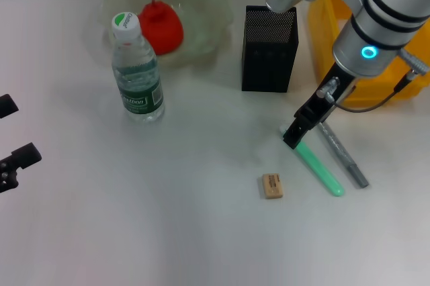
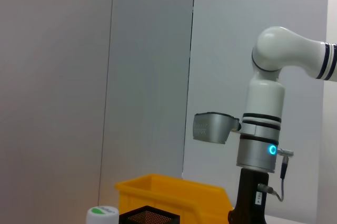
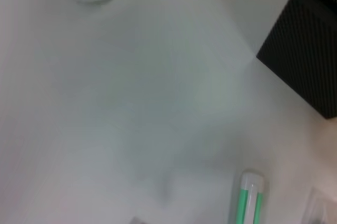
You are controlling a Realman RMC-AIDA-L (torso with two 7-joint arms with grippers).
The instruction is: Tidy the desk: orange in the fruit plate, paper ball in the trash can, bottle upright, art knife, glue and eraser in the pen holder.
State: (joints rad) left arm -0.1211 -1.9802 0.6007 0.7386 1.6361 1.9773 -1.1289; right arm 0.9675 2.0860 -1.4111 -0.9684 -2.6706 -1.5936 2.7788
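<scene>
White right arm (image 1: pixel 393 11), black bands, glowing blue ring, black gripper (image 1: pixel 295 135).

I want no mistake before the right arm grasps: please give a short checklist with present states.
1. Right end effector over the green glue stick's end: ok.
2. Its grip on the stick: not yet, gripper open.
3. Art knife apart from the stick: ok, beside it.
4. Pen holder upright: ok.
5. Eraser out of the way: ok.
6. Left end effector parked at the table edge: ok.

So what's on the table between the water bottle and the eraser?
Nothing. In the head view the table is bare between the bottle and the eraser; the pen holder stands off to the side.
</scene>
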